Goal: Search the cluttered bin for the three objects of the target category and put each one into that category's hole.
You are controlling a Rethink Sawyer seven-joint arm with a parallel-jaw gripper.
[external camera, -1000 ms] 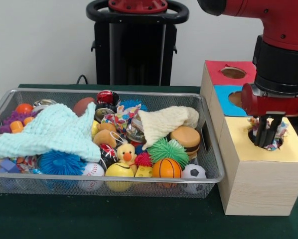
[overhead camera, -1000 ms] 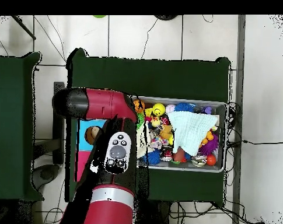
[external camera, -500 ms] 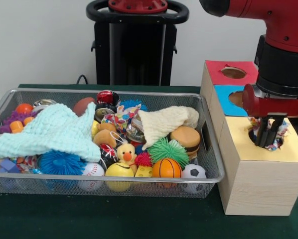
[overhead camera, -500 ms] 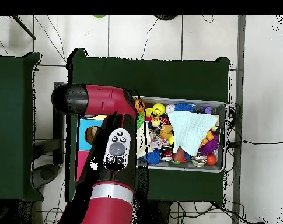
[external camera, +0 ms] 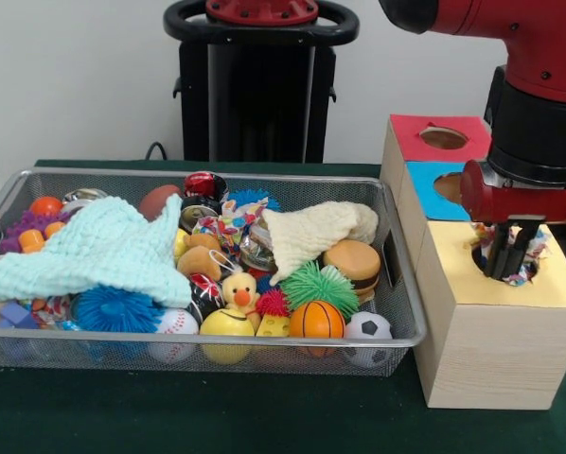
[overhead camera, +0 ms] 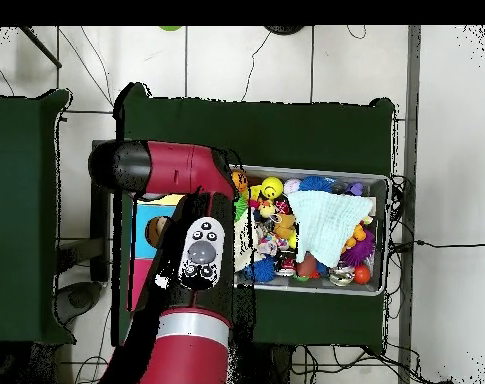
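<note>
Front view: end effector (external camera: 506, 253) sits down in the yellow hole (external camera: 510, 263) of the box (external camera: 491, 322), fingers close together with what looks like a multicoloured patterned cloth (external camera: 531, 248) bunched around them at the hole's rim. Can't tell whether it grips the cloth or has let go; the tips are hidden in the opening. So one drop-off reads as under way or just finished, target category probably cloths. Blue hole (external camera: 451, 186) and red hole (external camera: 443, 138) behind it look empty from here, though their insides aren't visible. Left in the bin (external camera: 397, 312): a light blue cloth (external camera: 98, 248) spread over the left half and a cream cloth (external camera: 311, 232) draped right of centre, both on top of the pile and easy to reach. If cloths are the category, those two would make three, so roughly a third done. Rest is distractors: duck (external camera: 238, 288), green spiky ball (external camera: 319, 286), basketball (external camera: 316, 320), soccer ball (external camera: 367, 327), burger (external camera: 352, 261), blue spiky ball (external camera: 117, 307). Overhead view: arm (overhead camera: 191, 260) covers the box and end effector, so no help on the grip; the light blue cloth (overhead camera: 328, 222) shows in the bin's (overhead camera: 384, 235) middle. Nothing on the table (external camera: 217, 416) outside bin and box.
</note>
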